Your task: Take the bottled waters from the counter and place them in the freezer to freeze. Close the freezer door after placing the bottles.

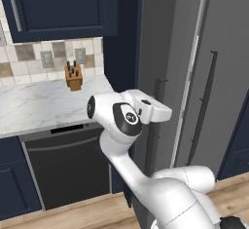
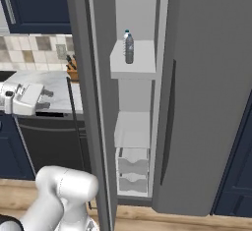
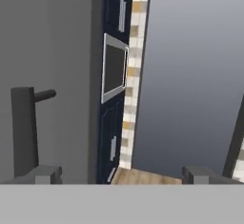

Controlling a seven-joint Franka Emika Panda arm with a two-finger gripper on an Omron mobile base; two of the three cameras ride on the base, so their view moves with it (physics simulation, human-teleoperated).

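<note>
— Where do we have the gripper (image 3: 122,174) now?

— In the hand view its fingertips (image 3: 45,174) stand spread as wide as they go, with nothing between them. Just past the left tip rises the dark bar handle (image 3: 24,127) of the freezer door (image 2: 101,112); we cannot tell whether it touches.

— And the bottled water (image 2: 129,47)?

— In the right base view it stands upright on the upper white shelf (image 2: 134,63) inside the freezer (image 2: 197,102), on the far side of the door from our hand and higher than it. A second bottle may stand right behind it; we cannot tell.

— The door itself?

— Ajar, edge-on between the gripper and the shelves. The counter (image 1: 44,106) lies beside our hand, away from the freezer, with the knife block (image 1: 73,77) at its back wall.
</note>
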